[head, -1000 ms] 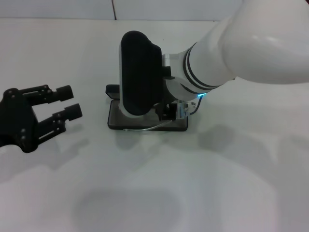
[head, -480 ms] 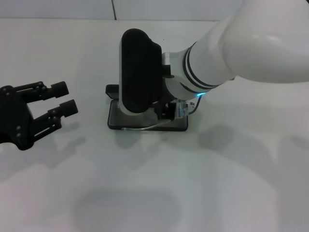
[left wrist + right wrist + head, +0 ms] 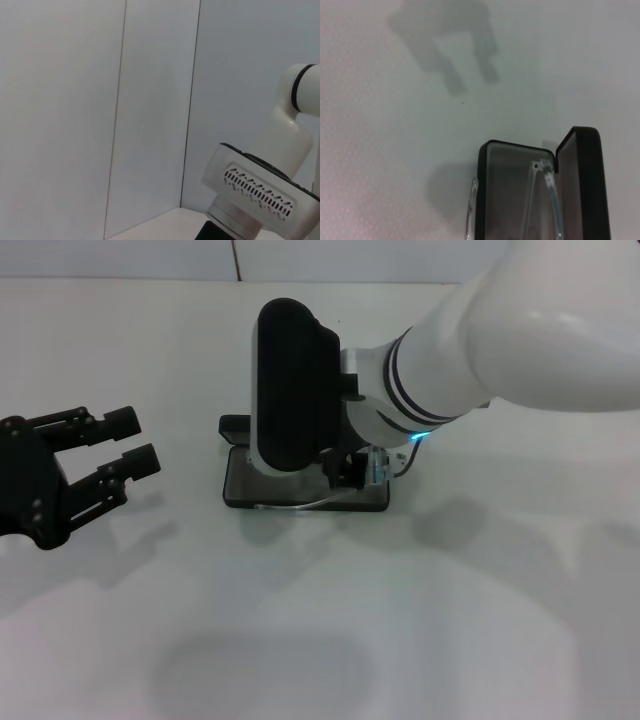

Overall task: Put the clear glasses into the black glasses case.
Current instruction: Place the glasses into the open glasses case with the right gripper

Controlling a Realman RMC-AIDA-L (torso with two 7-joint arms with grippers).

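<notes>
The black glasses case (image 3: pixel 243 490) lies open in the middle of the table, mostly hidden under my right arm's wrist in the head view. My right gripper (image 3: pixel 352 468) hangs low over the case's right part. In the right wrist view the case (image 3: pixel 507 195) shows its grey lining and raised lid (image 3: pixel 583 190). My right gripper holds the clear glasses (image 3: pixel 543 197) over it, with one thin temple arm (image 3: pixel 470 202) outside the rim. That temple arm (image 3: pixel 300 507) also shows along the case's near edge. My left gripper (image 3: pixel 137 440) is open above the table, well left of the case, holding nothing.
The white table (image 3: pixel 450 620) spreads all around the case. A white wall (image 3: pixel 100 100) stands behind it. In the left wrist view the right arm's white wrist unit (image 3: pixel 255 195) is seen farther off.
My left gripper has drawn back a little to the left, away from the case. The right wrist has stayed in place over the case.
</notes>
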